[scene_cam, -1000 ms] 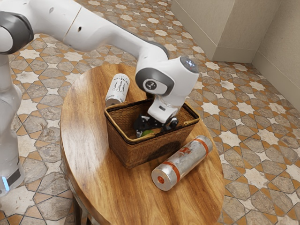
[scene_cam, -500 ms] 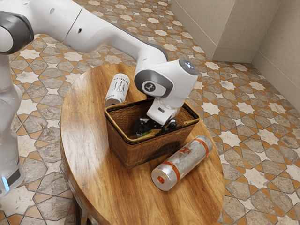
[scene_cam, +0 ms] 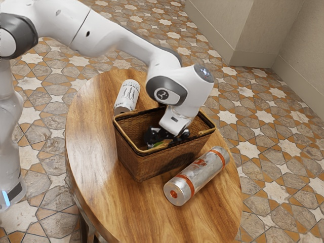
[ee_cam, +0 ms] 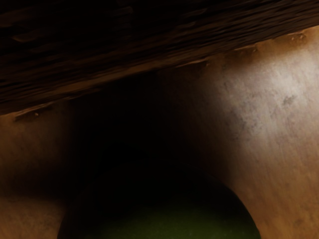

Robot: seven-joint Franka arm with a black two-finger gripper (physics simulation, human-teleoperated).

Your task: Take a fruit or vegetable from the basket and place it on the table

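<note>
The black gripper (scene_cam: 167, 137) is lowered inside the wicker basket (scene_cam: 147, 164), its fingertips hidden by the basket's near wall. A bit of a green fruit or vegetable (scene_cam: 158, 144) peeks out under the hand, close behind that wall. In the wrist view the rounded dark-green thing (ee_cam: 164, 224) lies at the lower edge, just under or between the fingers; whether it is gripped cannot be told. The basket's dark inner wall (ee_cam: 99, 55) runs across that view. The round wooden table (scene_cam: 96, 167) carries the basket.
A silver cylinder with orange bands (scene_cam: 197, 174) lies against the basket's near side toward the exterior view's right. A white can (scene_cam: 127, 96) lies behind the basket's far-left corner. The basket's rim surrounds the hand closely.
My hand first went slightly lower into the basket and shifted a little toward the exterior view's left, then hardly moved. Less of the green thing is visible than a second ago.
</note>
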